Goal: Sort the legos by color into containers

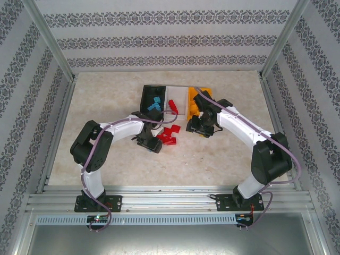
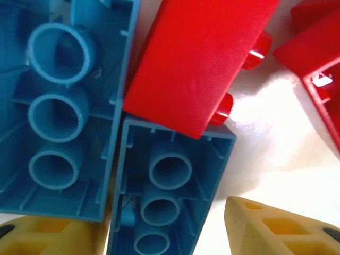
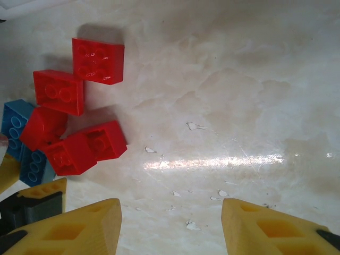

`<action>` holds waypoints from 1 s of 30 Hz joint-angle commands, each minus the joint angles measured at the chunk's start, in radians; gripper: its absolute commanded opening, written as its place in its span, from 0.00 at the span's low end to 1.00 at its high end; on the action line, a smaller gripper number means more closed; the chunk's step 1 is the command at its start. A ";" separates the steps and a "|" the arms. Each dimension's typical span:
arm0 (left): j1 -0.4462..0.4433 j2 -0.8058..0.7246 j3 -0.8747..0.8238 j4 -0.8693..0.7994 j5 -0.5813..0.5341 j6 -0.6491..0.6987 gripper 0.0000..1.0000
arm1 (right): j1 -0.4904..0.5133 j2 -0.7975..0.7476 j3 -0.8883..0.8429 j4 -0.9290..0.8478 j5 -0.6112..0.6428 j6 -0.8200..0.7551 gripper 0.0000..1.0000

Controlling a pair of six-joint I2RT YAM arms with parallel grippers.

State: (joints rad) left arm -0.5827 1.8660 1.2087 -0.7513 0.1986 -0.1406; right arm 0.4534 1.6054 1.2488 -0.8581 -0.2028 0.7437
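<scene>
Blue-sorting step: left tool (image 2: 159, 229) straddles a blue lego (image 2: 171, 178), grip unclear. Next, pinch it and lift to the black bin (image 1: 143, 99). Right tool (image 3: 171, 212) gapes empty.

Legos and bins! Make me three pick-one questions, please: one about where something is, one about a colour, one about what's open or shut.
1. Where is the black bin in the row of bins? A left end B middle C right end
2. What colour is the lego between the left end effector's fingers? A red B blue C green
3. How is the right end effector? A open, holding nothing B shut on a red lego C shut on a bin
Answers: 1 A, the white bin and orange-yellow bin stand to its right. 2 B, its underside is blue. 3 A, bare table shows between its fingers.
</scene>
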 commanded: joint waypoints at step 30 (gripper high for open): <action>0.173 -0.459 -0.119 -0.162 0.232 -0.148 0.31 | 0.228 0.296 0.242 -0.057 0.036 -0.005 0.63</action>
State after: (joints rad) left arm -0.4561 1.4429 1.0702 -0.8581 0.3637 -0.2508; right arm 0.6662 1.8641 1.4322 -0.8627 -0.1982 0.7593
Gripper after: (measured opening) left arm 0.315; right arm 0.619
